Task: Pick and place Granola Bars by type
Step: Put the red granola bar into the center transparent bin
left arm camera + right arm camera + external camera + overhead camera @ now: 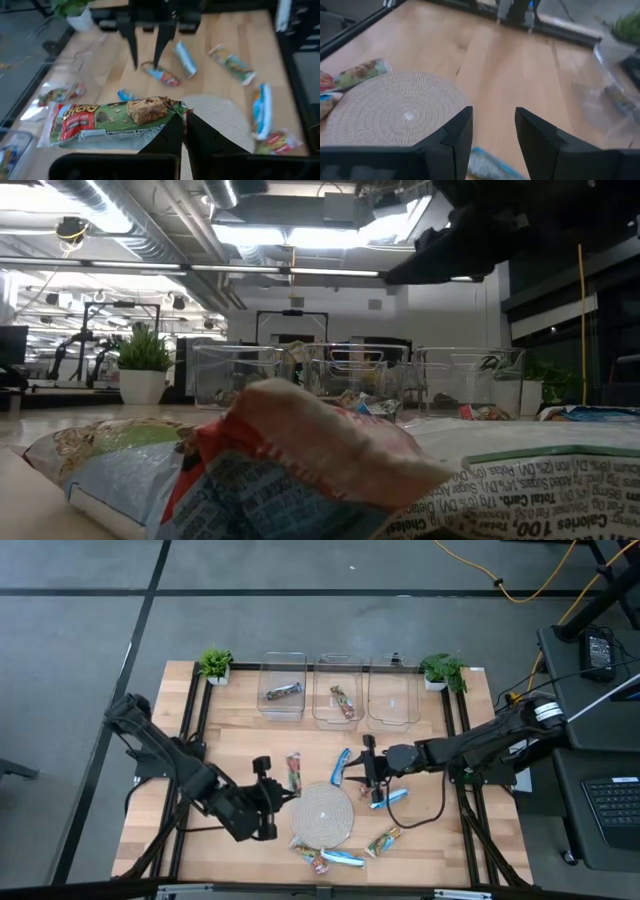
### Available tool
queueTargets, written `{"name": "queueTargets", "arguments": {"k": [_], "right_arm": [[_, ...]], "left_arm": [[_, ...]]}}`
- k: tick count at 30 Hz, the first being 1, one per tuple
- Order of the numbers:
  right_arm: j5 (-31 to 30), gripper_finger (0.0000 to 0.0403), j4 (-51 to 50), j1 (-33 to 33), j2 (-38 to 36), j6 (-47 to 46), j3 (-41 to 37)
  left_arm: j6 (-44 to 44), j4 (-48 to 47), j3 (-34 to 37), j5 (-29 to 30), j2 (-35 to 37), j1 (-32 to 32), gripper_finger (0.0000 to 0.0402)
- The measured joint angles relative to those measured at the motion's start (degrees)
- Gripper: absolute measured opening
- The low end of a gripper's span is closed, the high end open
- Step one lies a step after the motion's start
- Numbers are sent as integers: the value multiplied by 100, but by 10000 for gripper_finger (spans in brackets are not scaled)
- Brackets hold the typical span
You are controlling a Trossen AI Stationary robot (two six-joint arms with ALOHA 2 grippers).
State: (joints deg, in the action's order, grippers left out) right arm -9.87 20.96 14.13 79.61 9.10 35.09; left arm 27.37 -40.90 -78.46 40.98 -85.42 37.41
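Left wrist view, centre frame: red-and-green foil-wrapped granola bar (107,122) — oat-bar picture printed on it — pinched by closed left pincer (182,131); right pincer (492,132) gapes empty.

Low view is basically blocked — a wrapper (300,470) right at the lens fills the bottom half and runs off the lower edge, its small print mostly too blurred to read. The bins (360,380) behind it are only half visible, contents too small to tell. In the right wrist view a blue bar (487,167) is mostly hidden behind the fingers (455,145) — and the bin (615,80) at the edge is blurred, cut off.
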Motion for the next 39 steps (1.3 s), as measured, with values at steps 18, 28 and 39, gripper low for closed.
{"name": "queueTargets", "arguments": {"k": [18, 28, 39], "right_arm": [[107, 287, 1228, 0, 525, 1222, 308], [107, 316, 1225, 0, 523, 1658, 680], [398, 316, 1230, -2, 523, 1697, 793]], "left_arm": [[-209, 402, 7, -609, 103, 0, 3], [-516, 888, 7, -1023, 88, -61, 3], [-762, 1090, 9, -1575, -93, -326, 3]]}}
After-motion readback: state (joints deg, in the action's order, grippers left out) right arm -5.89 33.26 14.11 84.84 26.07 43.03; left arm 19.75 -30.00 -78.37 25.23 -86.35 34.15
